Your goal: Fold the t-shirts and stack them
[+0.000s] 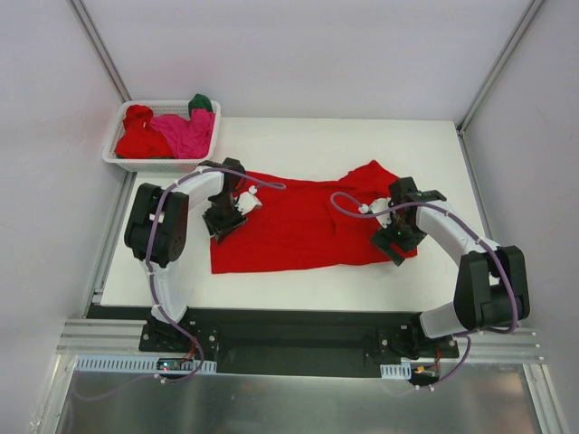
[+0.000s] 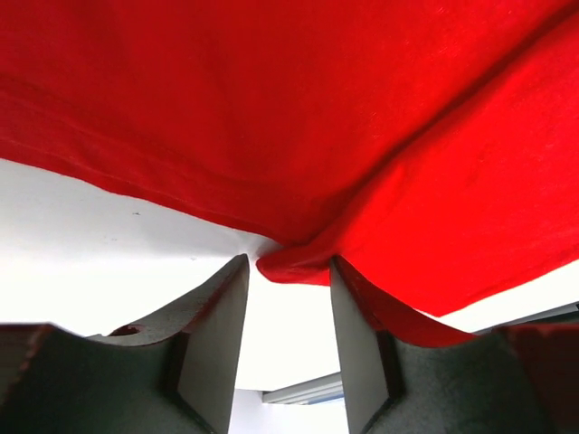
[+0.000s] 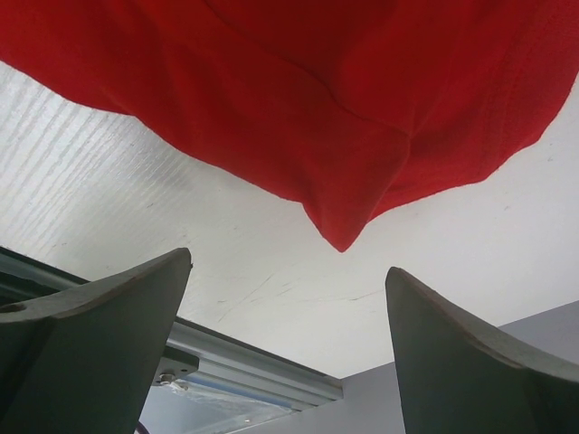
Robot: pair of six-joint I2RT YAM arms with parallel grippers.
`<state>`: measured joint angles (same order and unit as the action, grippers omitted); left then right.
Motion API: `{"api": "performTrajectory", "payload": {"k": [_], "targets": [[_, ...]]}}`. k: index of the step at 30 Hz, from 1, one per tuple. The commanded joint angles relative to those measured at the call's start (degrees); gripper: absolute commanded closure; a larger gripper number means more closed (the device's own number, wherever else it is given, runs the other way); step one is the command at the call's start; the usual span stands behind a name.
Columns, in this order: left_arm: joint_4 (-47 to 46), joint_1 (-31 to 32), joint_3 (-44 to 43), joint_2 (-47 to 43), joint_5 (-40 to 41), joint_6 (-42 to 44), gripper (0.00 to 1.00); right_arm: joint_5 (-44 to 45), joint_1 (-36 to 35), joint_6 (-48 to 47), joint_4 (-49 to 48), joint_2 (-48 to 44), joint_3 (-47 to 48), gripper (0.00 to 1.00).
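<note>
Currently, red t-shirt [image 1: 298, 221] spread flat on table [image 1: 298, 282], between both arms. Left gripper [image 2: 288, 271] set at shirt's left edge, jaws partly apart; folded cloth corner lodged between tips, cloth draped against one finger [image 2: 357, 362], no firm pinch seen. Right gripper [image 3: 288, 262] spread wide, nothing held; shirt's pointed corner just ahead, untouched. Other t-shirts [image 1: 167, 134] heaped in white basket [image 1: 163, 164], far left.
</note>
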<state>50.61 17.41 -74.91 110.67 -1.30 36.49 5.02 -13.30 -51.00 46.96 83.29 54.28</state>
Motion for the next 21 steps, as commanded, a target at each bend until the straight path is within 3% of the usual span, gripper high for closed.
{"api": "performTrajectory", "payload": {"k": [1, 8, 10, 14, 16, 19, 21], "targets": [[1.6, -0.01, -1.46, -1.51, -0.28, -0.28, 0.6, -1.32, -0.32, 0.64, 1.03, -1.9, -0.32, 0.07], [1.6, -0.01, -0.41, -1.78, -0.46, -0.37, 0.67, -1.41, -0.59, 0.82, 0.68, -1.11, 0.12, 0.06], [1.69, 0.08, -0.23, -1.69, -0.63, -0.37, 0.74, -1.41, -0.59, 0.73, 0.76, -1.2, 0.21, 0.06], [1.77, 0.08, -0.14, -1.6, -0.72, -0.45, 0.75, -1.24, -0.59, 0.64, 0.76, -1.2, 0.04, 0.05], [1.77, 0.08, -0.23, -1.42, -0.72, -0.45, 0.82, -1.24, -0.67, 0.73, 0.68, -1.2, 0.03, 0.05], [1.77, 0.26, -0.41, -1.43, -0.46, -0.46, 1.0, -1.15, -0.59, 0.64, 0.68, -1.2, -0.05, 0.05], [1.77, 0.52, -0.67, -1.86, -0.37, -0.63, 1.0, -1.06, -0.67, 0.55, 0.42, -1.11, -0.23, 0.05]]}}
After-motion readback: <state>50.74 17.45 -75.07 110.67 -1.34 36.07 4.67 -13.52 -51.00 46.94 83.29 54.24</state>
